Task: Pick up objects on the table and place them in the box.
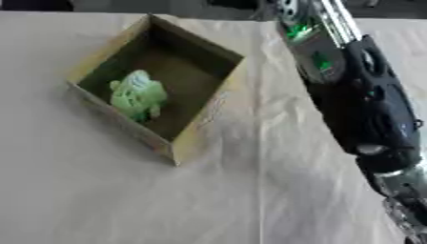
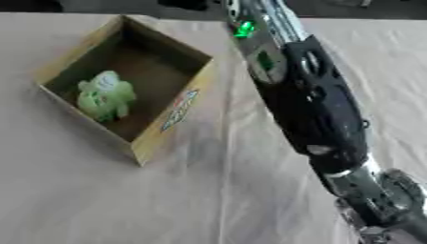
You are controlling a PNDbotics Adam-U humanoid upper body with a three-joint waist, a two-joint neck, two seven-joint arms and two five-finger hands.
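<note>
Box [image 1: 192, 138] sits upper left on the table [image 1: 100, 200], holding a pale green object [image 1: 137, 95]. Your right arm [image 2: 309, 105] runs down its right side, the hand [image 2: 392, 214] near the top edge, just right of the box; I cannot tell its fingers.

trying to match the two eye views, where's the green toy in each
Left eye view: the green toy lies in the box, left of centre, upper half.
Right eye view: the toy sits further left, in the box's near-left part.
Shared landmark: the right arm running down the right side.
</note>
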